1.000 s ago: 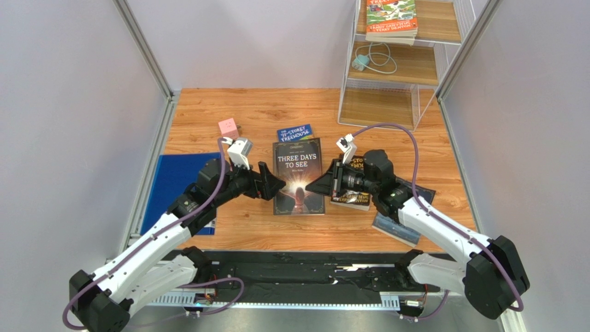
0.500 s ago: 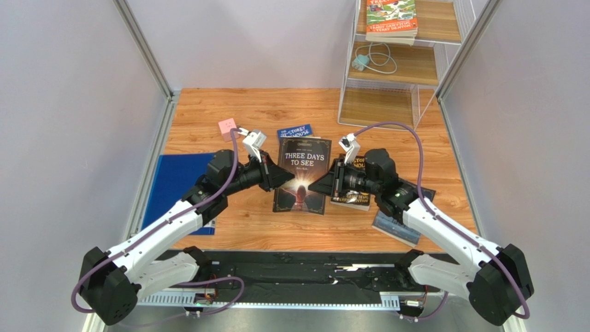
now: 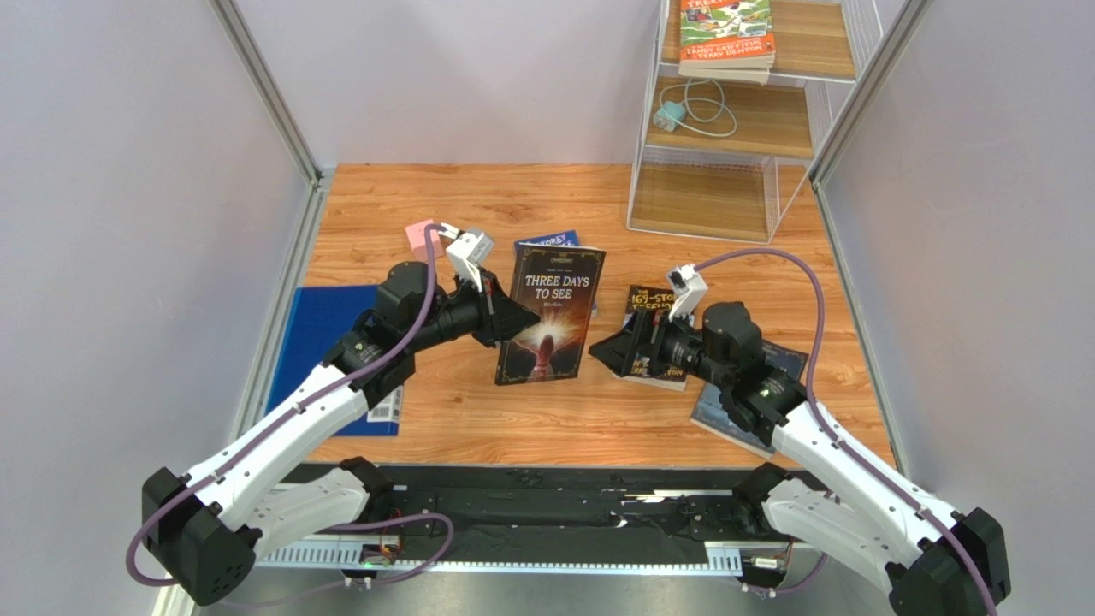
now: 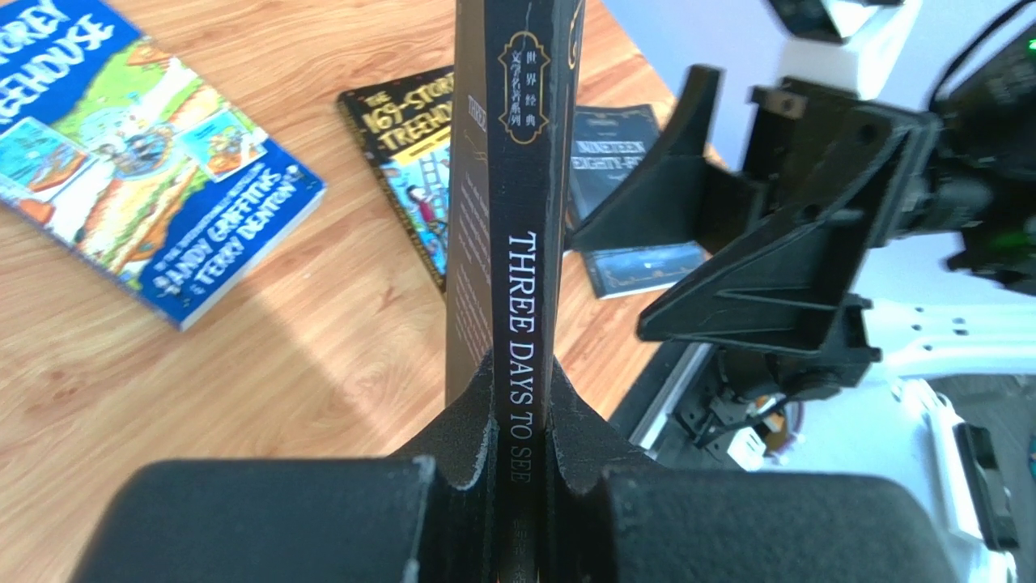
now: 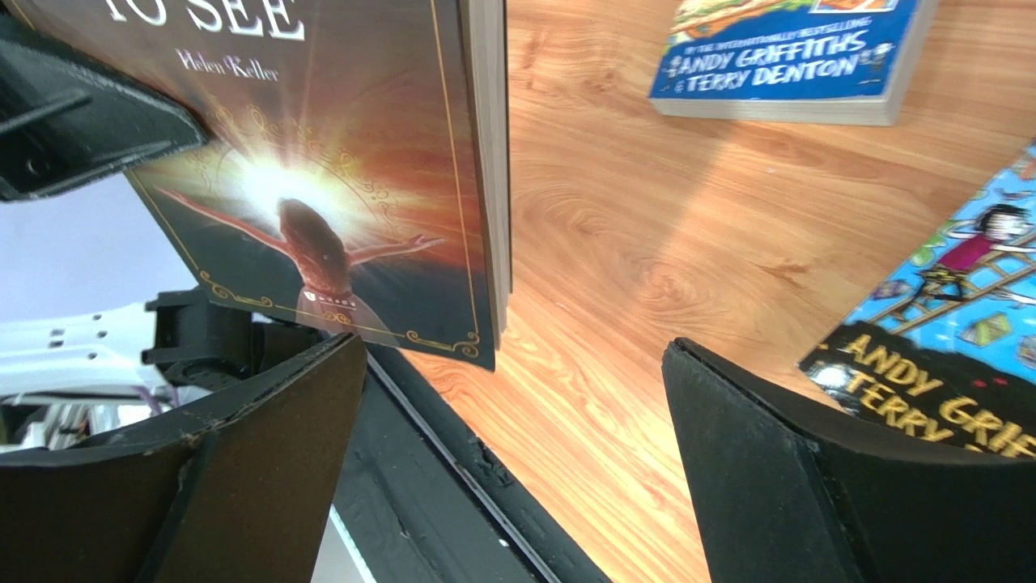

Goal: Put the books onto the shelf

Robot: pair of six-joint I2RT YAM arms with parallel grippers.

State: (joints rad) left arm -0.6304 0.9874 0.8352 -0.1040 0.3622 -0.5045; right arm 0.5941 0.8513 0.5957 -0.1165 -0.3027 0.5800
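**Left claw [image 3: 514, 321] clenched on the dark book [image 3: 550, 315]; right claw [image 3: 617, 349] spread wide**

The left claw pinches the dark book by its spine, and its fingers [image 4: 468, 425] press the spine from both sides in the left wrist view. The book is tipped up off its back near the middle of the desk [image 3: 450, 411], with its cover towards the right claw. Whether its lower edge touches the wood cannot be told.

The right claw grasps nothing and hangs just beside the book's page edge, over the black cartoon book [image 3: 653, 308]. A blue cartoon book [image 3: 546, 241] lies flat behind the dark one. A grey-blue book [image 3: 726, 421] lies under the right arm near the desk's right edge.

The shelf [image 3: 639, 154] stands at the far right corner. An orange-and-green book [image 3: 726, 28] lies on its top board and a cable [image 3: 694, 109] on the middle one. A pink cube [image 3: 420, 234] and a blue folder [image 3: 321, 336] sit towards the left edge.
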